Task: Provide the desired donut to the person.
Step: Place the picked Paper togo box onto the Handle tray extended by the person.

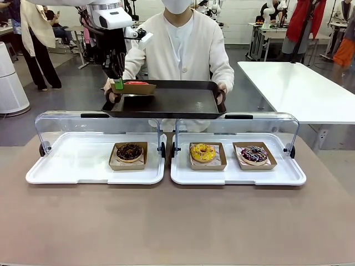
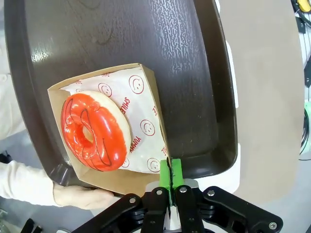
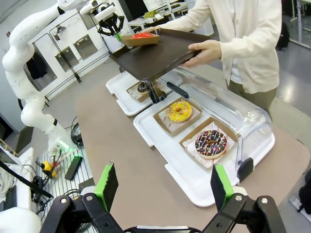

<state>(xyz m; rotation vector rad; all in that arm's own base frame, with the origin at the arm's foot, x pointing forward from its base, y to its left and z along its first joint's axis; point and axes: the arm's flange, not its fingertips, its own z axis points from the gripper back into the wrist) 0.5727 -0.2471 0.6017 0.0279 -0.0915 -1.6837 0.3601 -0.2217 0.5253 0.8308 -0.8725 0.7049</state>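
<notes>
My left pincer (image 2: 170, 167) pinches the cardboard box (image 2: 114, 178) by its rim, red-glazed donut (image 2: 95, 131) inside, over the left end of the person's dark tray (image 2: 146, 39). The box sits on the tray; released now, it should stay there.

A robotics lab (an open, grey-floored hall): white robot arm (image 3: 22, 43), white worktables (image 1: 294, 88), loose cabling (image 3: 48, 167).

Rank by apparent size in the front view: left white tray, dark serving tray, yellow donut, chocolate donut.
1. Left white tray, though it sits nearer the camera.
2. Dark serving tray.
3. Yellow donut and chocolate donut: they look alike, so no ranking.
</notes>
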